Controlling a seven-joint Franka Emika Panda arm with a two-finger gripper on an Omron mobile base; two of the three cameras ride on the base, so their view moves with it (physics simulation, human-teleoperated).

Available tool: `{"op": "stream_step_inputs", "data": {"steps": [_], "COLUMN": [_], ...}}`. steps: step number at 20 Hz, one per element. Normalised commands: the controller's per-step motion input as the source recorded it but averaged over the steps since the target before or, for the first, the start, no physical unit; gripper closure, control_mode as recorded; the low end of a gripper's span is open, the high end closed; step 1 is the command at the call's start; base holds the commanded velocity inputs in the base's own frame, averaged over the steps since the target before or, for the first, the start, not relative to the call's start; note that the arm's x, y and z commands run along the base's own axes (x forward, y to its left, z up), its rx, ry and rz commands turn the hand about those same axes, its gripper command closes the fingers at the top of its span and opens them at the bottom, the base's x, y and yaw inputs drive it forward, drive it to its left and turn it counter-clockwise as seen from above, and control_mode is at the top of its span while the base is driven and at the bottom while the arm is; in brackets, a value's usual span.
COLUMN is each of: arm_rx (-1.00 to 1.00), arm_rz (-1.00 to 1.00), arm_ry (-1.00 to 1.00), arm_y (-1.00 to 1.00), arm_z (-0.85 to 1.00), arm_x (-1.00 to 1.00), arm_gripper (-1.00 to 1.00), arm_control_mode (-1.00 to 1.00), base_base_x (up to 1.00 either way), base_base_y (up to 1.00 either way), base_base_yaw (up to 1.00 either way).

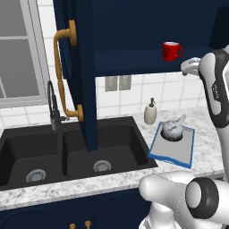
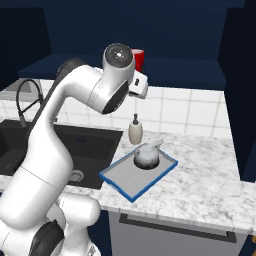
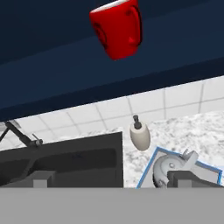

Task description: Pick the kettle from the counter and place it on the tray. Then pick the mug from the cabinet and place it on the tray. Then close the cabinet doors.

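Glossy red mug [image 1: 171, 50] — silvery metal kettle [image 1: 172, 128], speckled marble-look counter [image 1: 206, 148], matt black sink [image 1: 62, 151].

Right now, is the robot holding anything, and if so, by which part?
Nothing is held. The end effector is open and empty, below the red mug on the cabinet shelf. The kettle sits on the tray.

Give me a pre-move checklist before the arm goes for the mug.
1. Kettle on tray: ok.
2. Mug upright on cabinet shelf, nothing beside it: ok.
3. Cabinet door swung open, shelf reachable: ok.
4. Gripper open and empty, fingertips apart: ok.
5. Bare tray area left for mug, in front of kettle: ok.
6. Soap dispenser clear of tray: ok.
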Motion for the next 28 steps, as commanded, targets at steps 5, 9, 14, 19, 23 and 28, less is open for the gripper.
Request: {"op": "stream_step_inputs", "data": {"steps": [5,9,14,19,23,28], "arm_rx": [-0.07,-0.02,0.00,0.00,0.00,0.00], "arm_rz": [0.00,0.00,0.06,0.19,0.17,0.11], "arm_ry": [-0.21,-0.10,0.00,0.00,0.00,0.00], "arm_y": [-0.16,-0.19,-0.03,0.00,-0.27,-0.15], "arm_z": [0.27,0.32,0.23,-0.04,0.01,0.00], "arm_x": [0.38,0.28,0.32,0.53,0.27,0.14], "arm_gripper": [-1.00,-1.00,-1.00,-1.00,-1.00,-1.00], "arm_control_mode": [-1.00,-1.00,-1.00,-1.00,-1.00,-1.00], "base_base_x": [0.00,0.00,0.00,0.00,0.00,0.00], "base_base_y": [0.00,0.00,0.00,0.00,0.00,0.00], "base_base_yaw": [0.00,0.00,0.00,0.00,0.00,0.00]}}
